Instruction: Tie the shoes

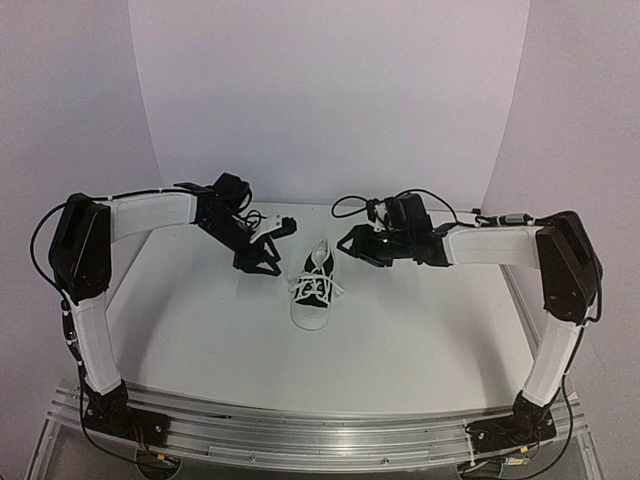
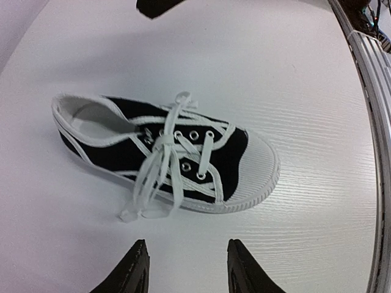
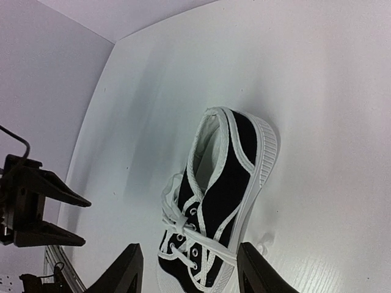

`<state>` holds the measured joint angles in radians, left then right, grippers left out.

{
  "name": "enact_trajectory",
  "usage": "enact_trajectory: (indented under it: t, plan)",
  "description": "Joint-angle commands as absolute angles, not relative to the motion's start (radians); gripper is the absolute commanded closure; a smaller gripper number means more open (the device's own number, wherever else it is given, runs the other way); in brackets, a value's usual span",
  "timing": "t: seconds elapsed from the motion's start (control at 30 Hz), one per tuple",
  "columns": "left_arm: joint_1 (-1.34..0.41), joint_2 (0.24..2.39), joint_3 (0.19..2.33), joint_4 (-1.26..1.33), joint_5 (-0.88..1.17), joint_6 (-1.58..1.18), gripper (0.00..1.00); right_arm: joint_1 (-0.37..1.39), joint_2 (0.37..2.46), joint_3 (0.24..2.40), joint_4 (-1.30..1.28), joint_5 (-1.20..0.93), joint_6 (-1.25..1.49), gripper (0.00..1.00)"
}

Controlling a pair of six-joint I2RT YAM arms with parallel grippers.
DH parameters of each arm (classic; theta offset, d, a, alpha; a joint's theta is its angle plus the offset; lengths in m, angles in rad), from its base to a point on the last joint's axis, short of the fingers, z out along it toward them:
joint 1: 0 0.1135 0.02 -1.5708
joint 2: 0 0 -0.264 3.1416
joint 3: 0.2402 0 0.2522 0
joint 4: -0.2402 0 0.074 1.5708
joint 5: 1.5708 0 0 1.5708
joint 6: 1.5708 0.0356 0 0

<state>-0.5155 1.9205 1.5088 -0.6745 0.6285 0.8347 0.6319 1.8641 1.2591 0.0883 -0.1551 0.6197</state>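
Observation:
The shoe (image 1: pixel 313 285), a small black sneaker with a white toe cap and sole, lies in the middle of the white table with its toe toward the arms. Its white laces (image 2: pixel 160 146) are knotted over the tongue, and loops and ends trail off the side onto the table (image 2: pixel 137 210). My left gripper (image 1: pixel 258 262) hovers just left of the shoe; its fingers stand open and empty (image 2: pixel 186 268). My right gripper (image 1: pixel 350 242) hangs above the shoe's right rear, open (image 3: pixel 189 271), looking down at the shoe (image 3: pixel 229 183) with nothing held.
A ribbed metal rail (image 1: pixel 300 430) runs along the table's near edge and shows in the left wrist view as the rail (image 2: pixel 374 122). White backdrop walls curve around the back and sides. The left gripper (image 3: pixel 36 210) shows at the left of the right wrist view.

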Motion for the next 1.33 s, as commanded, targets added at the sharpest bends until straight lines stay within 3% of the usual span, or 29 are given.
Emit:
enact_trajectory:
  t: [0.0, 0.2, 0.37, 0.47, 0.67, 0.93, 1.3]
  plan:
    - [-0.486, 1.783, 1.386, -0.658, 0.661, 0.764, 0.5, 0.644, 1.825, 1.289, 0.075, -0.181, 0.585, 0.46]
    - [-0.388, 1.454, 1.08, -0.465, 0.705, 0.546, 0.35, 0.551, 1.66, 1.079, 0.076, -0.058, 0.617, 0.43]
    - [-0.354, 1.195, 0.771, -0.186, 0.506, 0.258, 0.16, 0.363, 1.455, 0.822, 0.071, 0.082, 0.593, 0.35]
    - [-0.338, 1.141, 0.656, -0.086, 0.352, 0.124, 0.1, 0.273, 1.336, 0.688, 0.069, 0.111, 0.568, 0.31]
    - [-0.165, 1.024, 0.508, -0.022, 0.368, -0.026, 0.01, 0.238, 1.227, 0.557, 0.07, 0.196, 0.46, 0.29]
    - [-0.087, 0.951, 0.298, 0.323, 0.259, -0.049, 0.0, 0.232, 1.269, 0.607, 0.077, 0.365, 0.454, 0.27]
    - [-0.072, 0.94, 0.261, 0.316, 0.303, -0.058, 0.0, 0.233, 1.247, 0.584, 0.039, 0.391, 0.565, 0.32]
